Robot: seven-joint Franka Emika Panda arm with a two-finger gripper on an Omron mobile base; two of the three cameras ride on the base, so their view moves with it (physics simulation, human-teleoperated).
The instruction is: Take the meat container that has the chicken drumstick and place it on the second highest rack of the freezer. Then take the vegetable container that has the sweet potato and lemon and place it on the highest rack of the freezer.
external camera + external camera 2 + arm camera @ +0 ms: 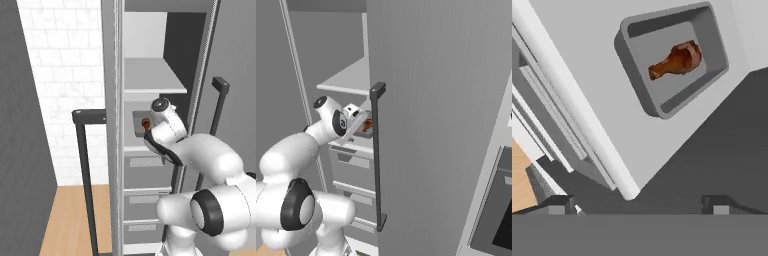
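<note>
Now the fingers (pixel 562 204) stand wide apart with nothing between them; in the hand view their two dark tips rise at the bottom, well back from the tray (pixel 712 35).

That grey tray sits flat on a pale grey shelf (pixel 602 65), away from the shelf's rounded front edge. Inside it lies the drumstick (pixel 677 60), glossy reddish-brown, its narrow bone end pointing away from the tray's middle and its thick end near one wall. It touches only the tray floor.

From the left base view the tray (pixel 139 124) shows as a grey box on a shelf inside the freezer (pixel 112 150), with the drumstick (pixel 146 122) a small red spot at its near side, just beside the white wrist. This shelf lies one level below the top rack (pixel 150 80), which is bare and has tall space above it. Beneath are pale drawers (pixel 145 200) stacked one over another.

From the right base view the freezer door (pixel 441 125) stands open, a broad grey slab with a long dark bar handle (pixel 377 160). White tiled wall (pixel 65 75) and wood floor (pixel 70 220) show to the left of the freezer.
</note>
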